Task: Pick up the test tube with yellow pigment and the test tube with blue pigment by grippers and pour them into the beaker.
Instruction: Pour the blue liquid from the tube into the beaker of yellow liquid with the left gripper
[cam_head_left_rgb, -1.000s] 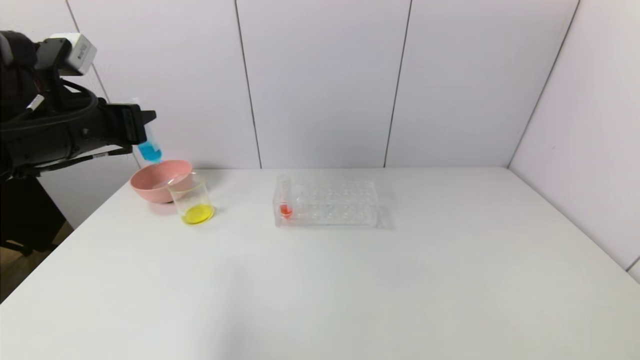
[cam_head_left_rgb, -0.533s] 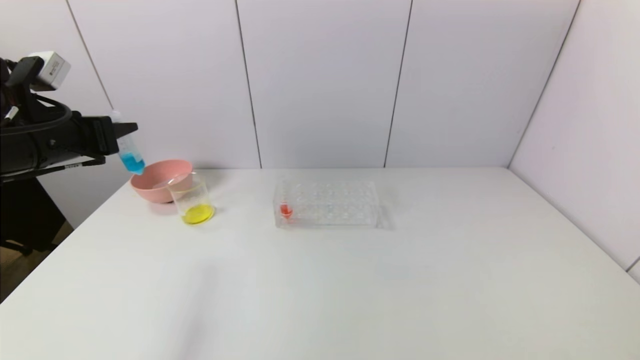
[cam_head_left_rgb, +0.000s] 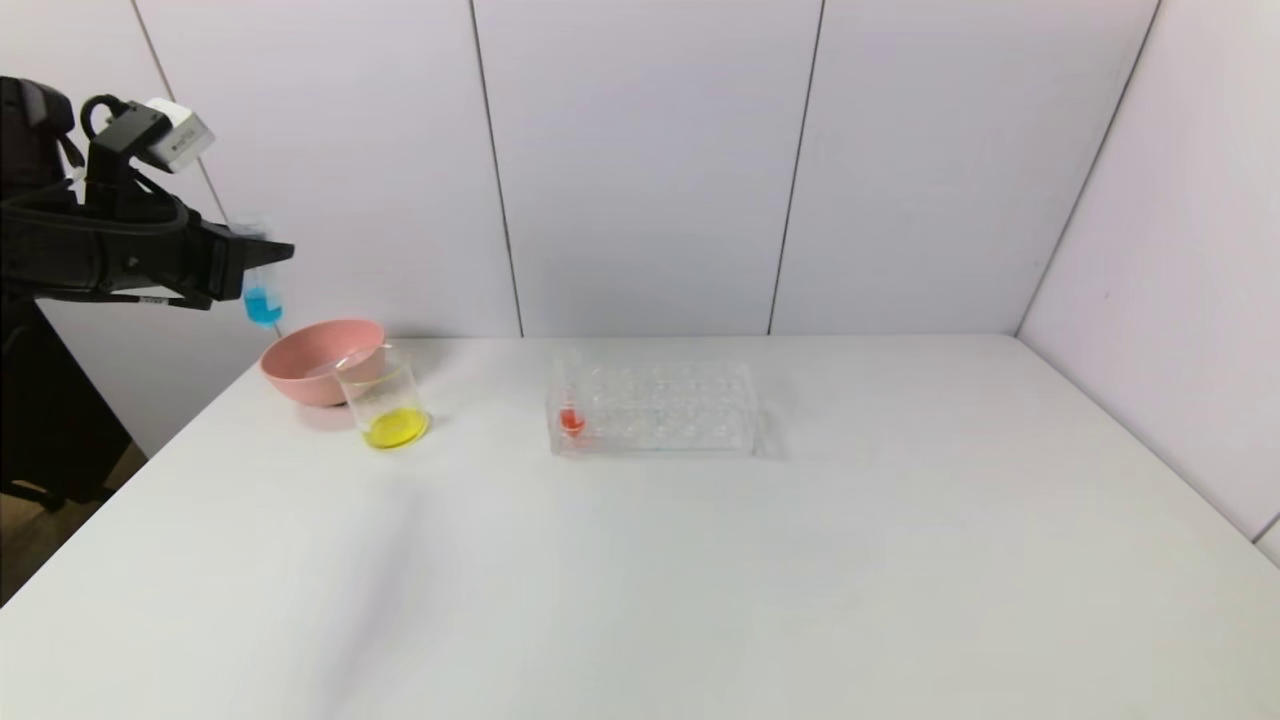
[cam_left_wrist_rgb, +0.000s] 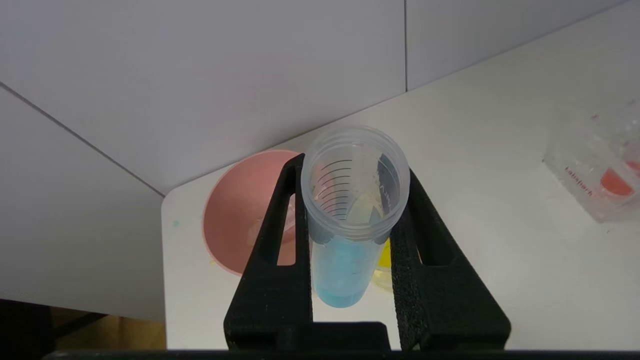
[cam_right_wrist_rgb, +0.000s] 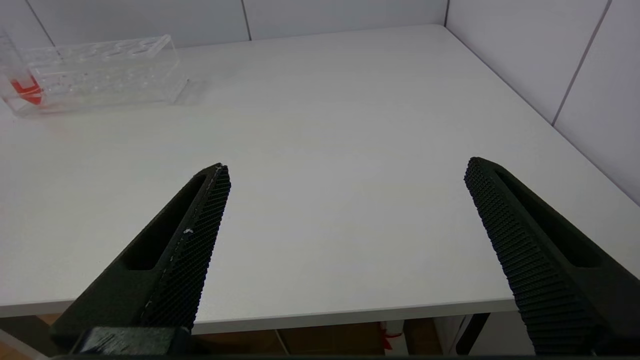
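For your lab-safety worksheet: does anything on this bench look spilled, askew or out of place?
Small yellowish smears mark the table beside the pink bowl, like stray drops. Otherwise tidy: the beaker stands upright holding yellow liquid, and the left gripper holds the blue test tube upright.

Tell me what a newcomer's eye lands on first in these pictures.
First, the tube of blue liquid clamped upright in the left hand, high over the table's far left corner. Below it stand a pink bowl and, touching its front, a beaker with yellow liquid. Mid-table, a clear rack holds one red tube.
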